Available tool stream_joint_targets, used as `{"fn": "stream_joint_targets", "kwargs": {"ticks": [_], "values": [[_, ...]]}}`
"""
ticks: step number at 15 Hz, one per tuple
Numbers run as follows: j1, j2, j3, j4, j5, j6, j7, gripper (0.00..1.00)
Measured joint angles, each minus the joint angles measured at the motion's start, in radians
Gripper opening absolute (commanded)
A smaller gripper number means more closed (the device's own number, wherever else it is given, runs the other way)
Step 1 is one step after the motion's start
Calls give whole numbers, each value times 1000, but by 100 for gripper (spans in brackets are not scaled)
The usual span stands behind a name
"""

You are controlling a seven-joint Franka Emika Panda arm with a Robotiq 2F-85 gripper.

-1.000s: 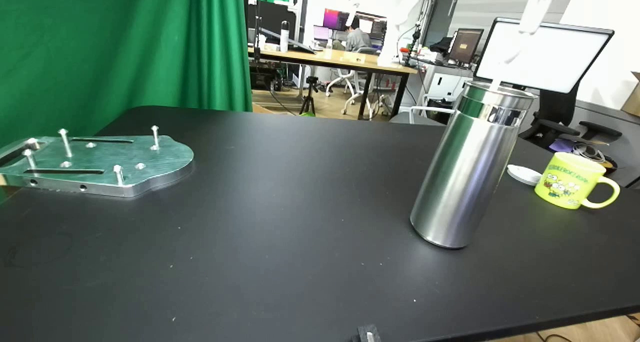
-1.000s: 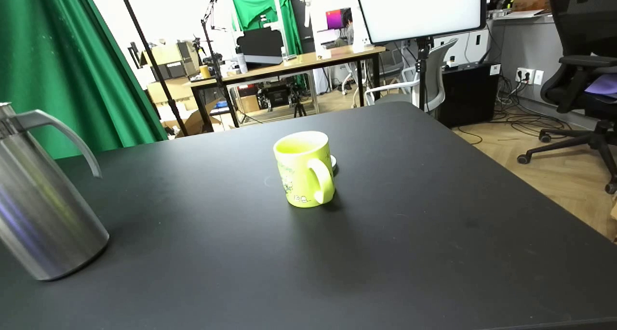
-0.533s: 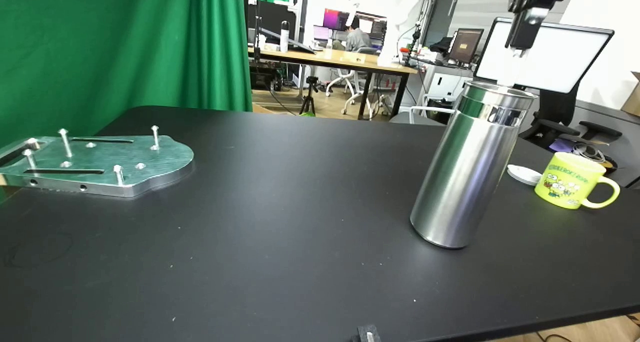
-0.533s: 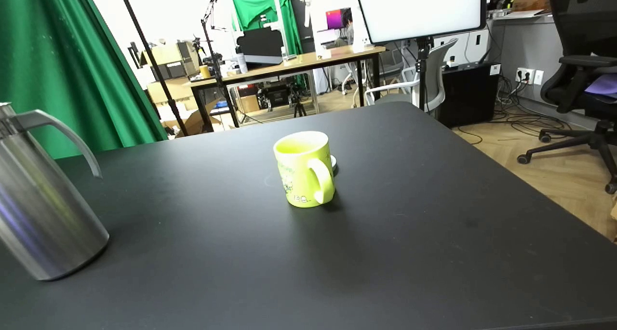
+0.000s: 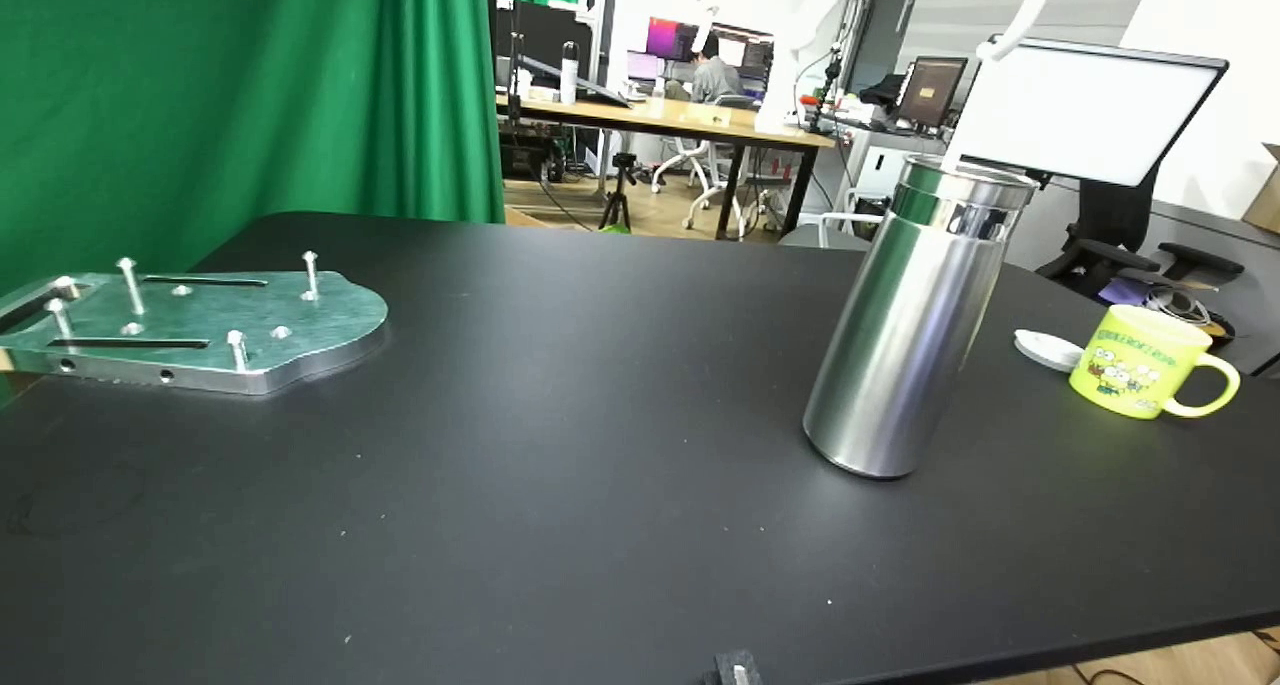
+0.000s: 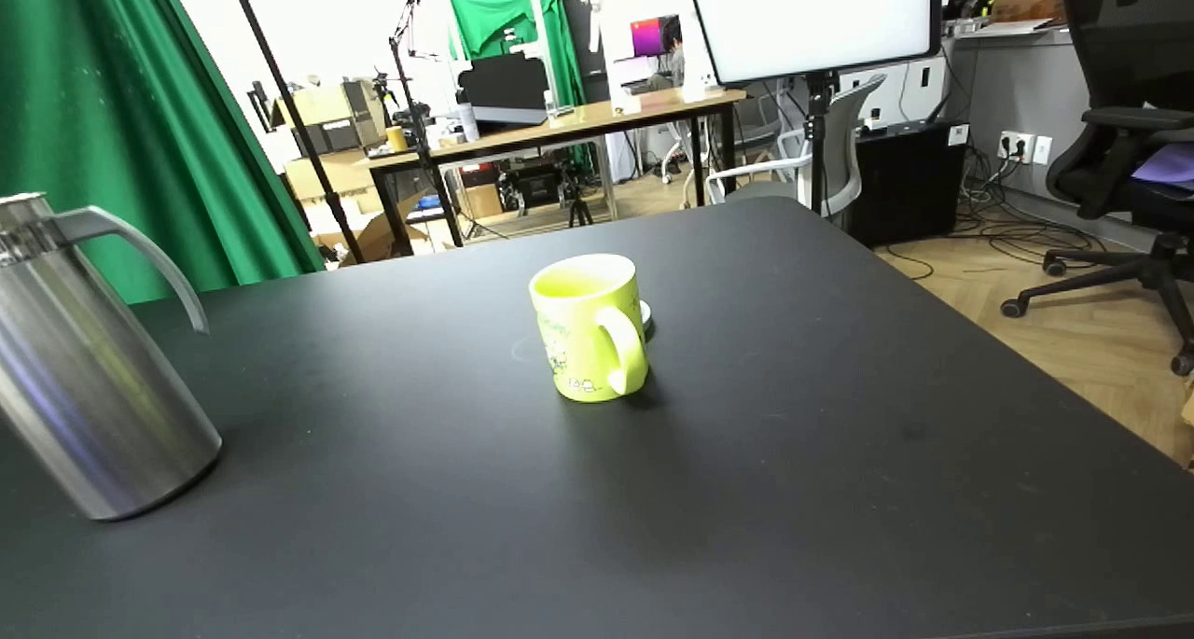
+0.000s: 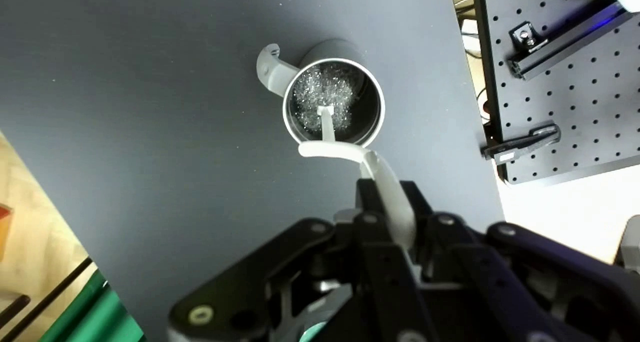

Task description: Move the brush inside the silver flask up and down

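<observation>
my gripper (image 7: 392,197), clamped on white-handled brush (image 7: 342,150), sits higher than half second ago; silver flask (image 5: 910,320) below me is shifted too, bristles (image 7: 320,85) inside. upstroke likely drags flask along, i judge; next downstroke wants straighter push.

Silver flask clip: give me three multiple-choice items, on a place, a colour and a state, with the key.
1. Relative to the silver flask, where is the lower end of the brush?
A) flat beside it
B) inside it
C) underneath it

2. What colour is the mug?
A) yellow-green
B) red
C) dark blue

3. The gripper is:
A) open and empty
B) out of every view
C) closed on the brush

1 B: the wrist view looks down inside and shows it there.
2 A: both exterior views show that colour.
3 C: in the wrist view the brush runs between its jaws.
</observation>
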Motion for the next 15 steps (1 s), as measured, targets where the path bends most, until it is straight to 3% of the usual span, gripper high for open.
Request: {"fn": "stream_joint_targets", "kwargs": {"ticks": [4, 10, 15], "values": [[6, -17, -10, -16, 5, -8, -15, 4], [-4, 117, -60, -108, 17, 97, -39, 4], [-15, 176, -59, -90, 13, 124, -47, 4]]}}
